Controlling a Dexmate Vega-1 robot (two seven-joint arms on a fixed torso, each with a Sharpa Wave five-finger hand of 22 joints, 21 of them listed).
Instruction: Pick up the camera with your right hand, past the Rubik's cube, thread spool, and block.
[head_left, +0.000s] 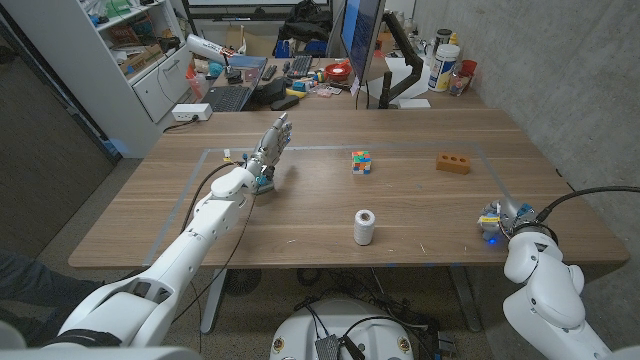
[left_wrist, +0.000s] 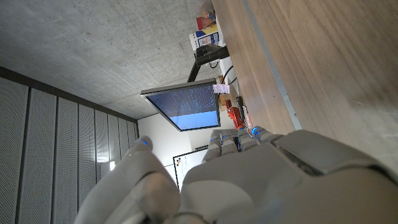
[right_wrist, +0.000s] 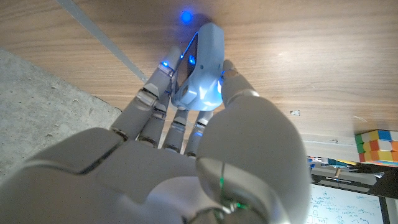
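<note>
Camera (right_wrist: 202, 74) layout on the wooden table (head_left: 420, 250), read from left to right. At left centre: left hand (head_left: 272, 143) raised off the wood, fingers extended and slightly spread, pointing toward the far edge, holding nothing. Centre, far side: Rubik's cube (head_left: 361, 162), standing alone. Centre, near side: white thread spool (head_left: 364, 227), upright, well apart from the cube. Right of the cube, at about the same depth: orange block (head_left: 452, 163) with holes in its face. Near the right edge, by the taped line: right hand (head_left: 500, 220), fingers on one side and thumb on the other, pinching the small white and pale-blue camera. Contact between camera and wood not discernible; blue glow on the tabletop just in front of it.
</note>
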